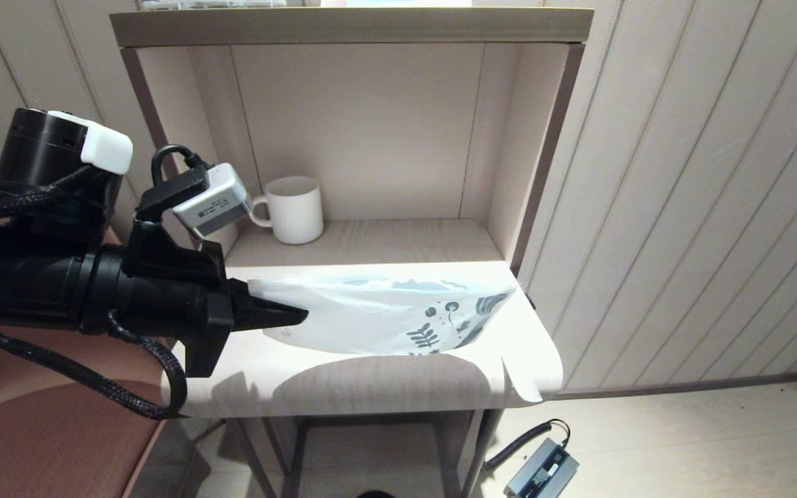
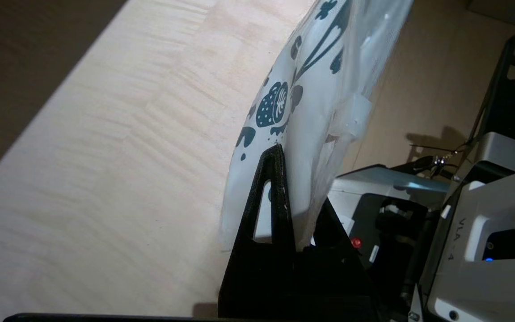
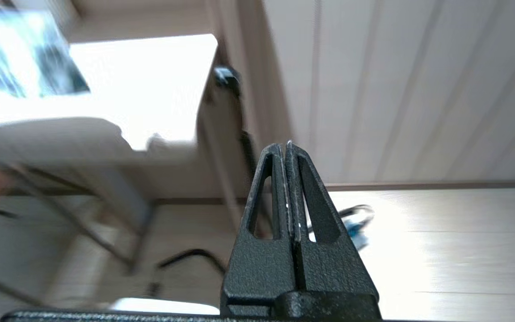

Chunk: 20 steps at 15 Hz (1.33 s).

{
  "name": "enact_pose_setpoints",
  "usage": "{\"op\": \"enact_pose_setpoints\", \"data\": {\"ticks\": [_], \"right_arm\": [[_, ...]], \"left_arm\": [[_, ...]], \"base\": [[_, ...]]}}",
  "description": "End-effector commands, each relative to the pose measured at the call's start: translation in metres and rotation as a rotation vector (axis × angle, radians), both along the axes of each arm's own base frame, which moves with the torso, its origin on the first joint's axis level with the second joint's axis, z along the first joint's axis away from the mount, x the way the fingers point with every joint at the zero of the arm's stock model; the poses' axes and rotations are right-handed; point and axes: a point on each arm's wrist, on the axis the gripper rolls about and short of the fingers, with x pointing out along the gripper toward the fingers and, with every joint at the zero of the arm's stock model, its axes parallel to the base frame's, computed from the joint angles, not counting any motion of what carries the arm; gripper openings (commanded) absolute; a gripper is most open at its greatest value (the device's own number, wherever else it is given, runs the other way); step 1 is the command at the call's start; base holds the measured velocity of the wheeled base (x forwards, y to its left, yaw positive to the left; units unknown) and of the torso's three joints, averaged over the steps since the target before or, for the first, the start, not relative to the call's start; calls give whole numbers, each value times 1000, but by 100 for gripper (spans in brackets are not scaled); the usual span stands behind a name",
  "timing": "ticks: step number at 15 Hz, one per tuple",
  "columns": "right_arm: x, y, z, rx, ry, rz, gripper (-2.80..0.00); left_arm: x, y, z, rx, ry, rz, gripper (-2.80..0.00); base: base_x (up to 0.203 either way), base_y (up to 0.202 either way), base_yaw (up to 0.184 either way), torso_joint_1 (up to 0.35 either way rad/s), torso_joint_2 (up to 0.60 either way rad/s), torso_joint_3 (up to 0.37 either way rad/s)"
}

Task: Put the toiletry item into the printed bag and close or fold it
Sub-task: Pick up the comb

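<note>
The printed bag [image 1: 385, 311] is a white pouch with blue-grey leaf print at its right end. It hangs sideways a little above the table [image 1: 371, 384]. My left gripper [image 1: 301, 317] is shut on its plain left end. In the left wrist view the pouch [image 2: 320, 89] is pinched between the black fingers [image 2: 275, 188] of the left gripper [image 2: 300, 172]. A pale flat shape [image 2: 356, 116] shows through the pouch wall; I cannot tell whether it is the comb. My right gripper [image 3: 288, 145] is shut and empty, low beside the table's right side, outside the head view.
A white ribbed mug [image 1: 295, 209] stands in the cabinet niche behind the table. A thin white piece [image 1: 523, 384] overhangs the table's front right corner. A grey power brick [image 1: 540, 470] with its cable lies on the floor. A brown seat [image 1: 39, 429] is at the left.
</note>
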Motion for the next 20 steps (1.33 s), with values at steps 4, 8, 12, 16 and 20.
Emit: {"op": "enact_pose_setpoints", "data": {"ticks": [4,8,12,16,20], "right_arm": [[111,11,64,333,322,188,-280],[168,19,53,605,643,416,-280],[197,-8,51,841,821,511,-280],[213,-14,26,839,951,516,-280],[204,-14,7,717,998,556,0]], "left_arm": [[1,-1,-1,0,3,-2,-280],[5,-2,-4,5,12,-3,-280],[14,-6,-9,2,8,-3,-280],[25,-12,-14,0,6,-5,-280],[26,-13,-14,-2,3,-6,-280]], "base": [[0,0,0,0,0,0],[0,0,0,0,0,0],[0,0,0,0,0,0],[0,0,0,0,0,0],[0,0,0,0,0,0]]}}
